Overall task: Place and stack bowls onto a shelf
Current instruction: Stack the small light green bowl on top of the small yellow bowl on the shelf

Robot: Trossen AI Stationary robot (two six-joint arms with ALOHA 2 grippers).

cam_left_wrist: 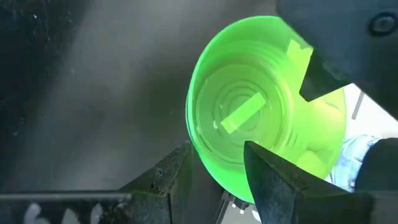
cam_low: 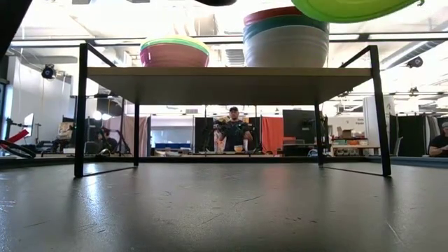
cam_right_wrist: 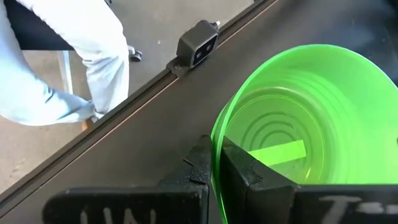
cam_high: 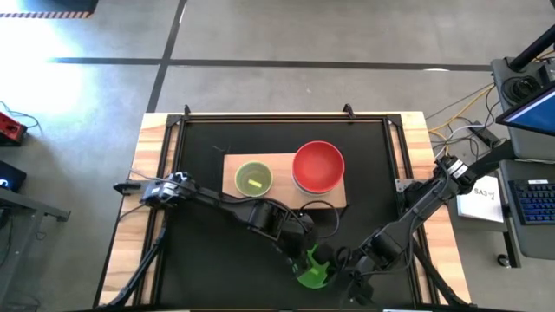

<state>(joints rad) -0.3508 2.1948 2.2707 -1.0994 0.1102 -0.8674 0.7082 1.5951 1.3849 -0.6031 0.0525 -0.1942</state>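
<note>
The bright green bowl (cam_high: 312, 269) is up in the air near the table's near edge; its underside shows at the top of the low view (cam_low: 350, 8). My right gripper (cam_right_wrist: 214, 146) is shut on its rim. My left gripper (cam_left_wrist: 217, 149) is open, and the bowl's (cam_left_wrist: 249, 106) rim stands between its fingers. On the raised light-wood shelf (cam_high: 282, 201) (cam_low: 224, 75) a yellow-green bowl (cam_high: 253, 178) tops one stack (cam_low: 175, 50). A red bowl (cam_high: 318, 166) tops another stack, above teal and white bowls (cam_low: 285, 35). My right gripper pinches the green bowl's rim (cam_right_wrist: 216, 134), one finger inside the bowl (cam_right_wrist: 245, 171) and one outside (cam_right_wrist: 198, 165). The bowl is lifted clear of the table and tilted. My left gripper has the opposite rim (cam_left_wrist: 230, 182) between its open fingers; whether they touch it I cannot tell.
The shelf stands on thin black legs (cam_low: 81, 112), with open space under it. A small camera block (cam_right_wrist: 198, 42) sits on the table's near edge, and a person in light trousers (cam_right_wrist: 93, 56) sits beyond it. Another person (cam_low: 234, 129) is far off in the room. A monitor and a keyboard stand to the right of the table.
</note>
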